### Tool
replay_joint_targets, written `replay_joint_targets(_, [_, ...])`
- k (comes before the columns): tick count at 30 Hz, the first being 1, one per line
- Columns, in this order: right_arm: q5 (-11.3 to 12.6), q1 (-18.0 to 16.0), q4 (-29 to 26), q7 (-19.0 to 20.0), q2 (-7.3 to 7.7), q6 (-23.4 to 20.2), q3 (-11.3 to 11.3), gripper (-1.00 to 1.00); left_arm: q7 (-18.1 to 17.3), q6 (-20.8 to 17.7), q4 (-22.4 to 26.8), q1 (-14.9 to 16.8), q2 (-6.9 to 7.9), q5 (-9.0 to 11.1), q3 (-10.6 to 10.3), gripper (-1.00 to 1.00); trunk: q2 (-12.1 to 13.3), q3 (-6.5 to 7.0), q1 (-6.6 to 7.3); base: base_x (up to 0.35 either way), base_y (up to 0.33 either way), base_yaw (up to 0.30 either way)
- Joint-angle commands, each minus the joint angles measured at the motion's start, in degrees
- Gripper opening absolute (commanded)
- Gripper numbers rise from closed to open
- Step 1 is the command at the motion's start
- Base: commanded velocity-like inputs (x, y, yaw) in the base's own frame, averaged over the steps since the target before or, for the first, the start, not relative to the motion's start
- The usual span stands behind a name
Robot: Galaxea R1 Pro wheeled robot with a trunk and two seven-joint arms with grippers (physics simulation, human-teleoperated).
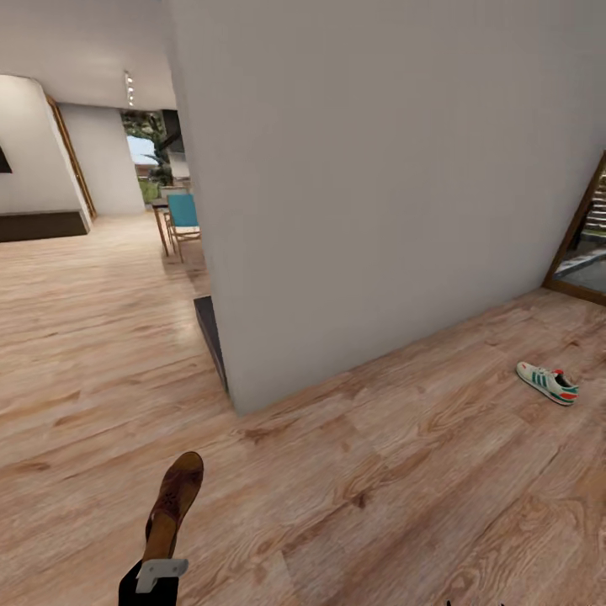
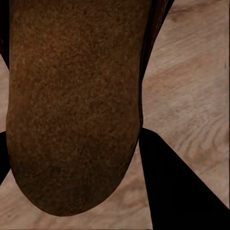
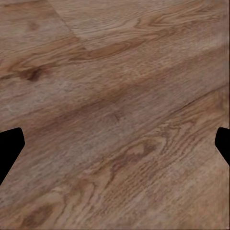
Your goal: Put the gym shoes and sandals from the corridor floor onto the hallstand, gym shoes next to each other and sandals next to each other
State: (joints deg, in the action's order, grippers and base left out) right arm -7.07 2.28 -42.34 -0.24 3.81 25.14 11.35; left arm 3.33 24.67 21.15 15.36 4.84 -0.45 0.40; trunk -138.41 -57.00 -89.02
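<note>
My left gripper [image 1: 158, 574] is shut on a brown sandal [image 1: 174, 498], which sticks up and forward from it above the corridor floor [image 1: 353, 488]. In the left wrist view the sandal's rough brown sole [image 2: 72, 105] lies between the dark fingers [image 2: 177, 191]. One white gym shoe [image 1: 547, 383] with green stripes lies on its sole on the floor at the right, far from both grippers. In the right wrist view my right gripper [image 3: 115, 143] is open over bare planks. The other sandal, the other gym shoe and the hallstand are out of view.
A pale wall [image 1: 379, 185] juts toward me, its corner [image 1: 231, 404] just ahead of the sandal. At the far right is a wood-framed glass door [image 1: 581, 236]. At the back left a blue chair [image 1: 183, 215] stands by a table, with open floor to its left.
</note>
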Motion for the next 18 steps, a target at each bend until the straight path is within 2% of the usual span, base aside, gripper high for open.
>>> replay_joint_targets(1, [-0.6, 0.0, 0.0, 0.0, -0.03, 0.1, 0.2, 1.0, 0.2, 0.1, 0.0, 0.0, 0.02, -0.2, 0.0, -1.0, 0.0, -0.04, -0.02, 0.233, -0.194, -0.271])
replay_joint_targets(18, [-0.6, 0.0, -0.2, 0.0, -0.03, 0.1, 0.2, 1.0, 0.2, 0.1, 0.0, 0.0, 0.07, -0.3, 0.0, -1.0, 0.0, -0.04, -0.02, 0.285, -0.139, -0.271])
